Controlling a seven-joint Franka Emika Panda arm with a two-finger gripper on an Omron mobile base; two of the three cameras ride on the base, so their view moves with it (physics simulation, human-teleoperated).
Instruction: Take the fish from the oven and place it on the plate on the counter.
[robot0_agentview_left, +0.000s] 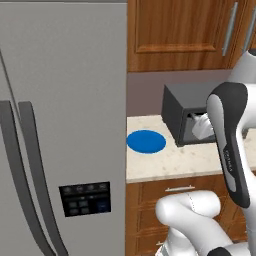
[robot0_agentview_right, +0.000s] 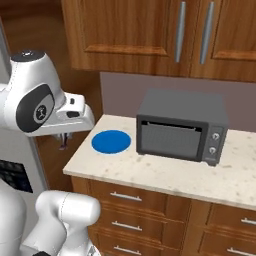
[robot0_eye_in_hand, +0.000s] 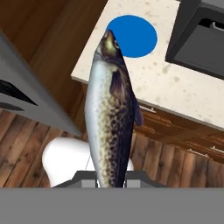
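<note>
My gripper (robot0_eye_in_hand: 110, 179) is shut on the tail end of the fish (robot0_eye_in_hand: 107, 113), a silver-bellied fish with a dark speckled back whose head points toward the plate. The blue plate (robot0_eye_in_hand: 133, 36) lies on the beige counter (robot0_eye_in_hand: 175, 87) near its left end, with nothing on it. In the right base view the gripper (robot0_agentview_right: 63, 142) hangs off the counter's left edge, short of the plate (robot0_agentview_right: 111, 141). The grey oven (robot0_agentview_right: 182, 125) stands on the counter (robot0_agentview_right: 165, 175) just right of the plate (robot0_agentview_left: 146, 141).
A tall grey fridge (robot0_agentview_left: 60, 125) stands left of the counter end, close to my arm. Wooden upper cabinets (robot0_agentview_right: 150, 30) hang above the oven, and drawers (robot0_agentview_right: 130, 210) sit under the counter. Wooden floor (robot0_eye_in_hand: 26, 144) lies below the gripper.
</note>
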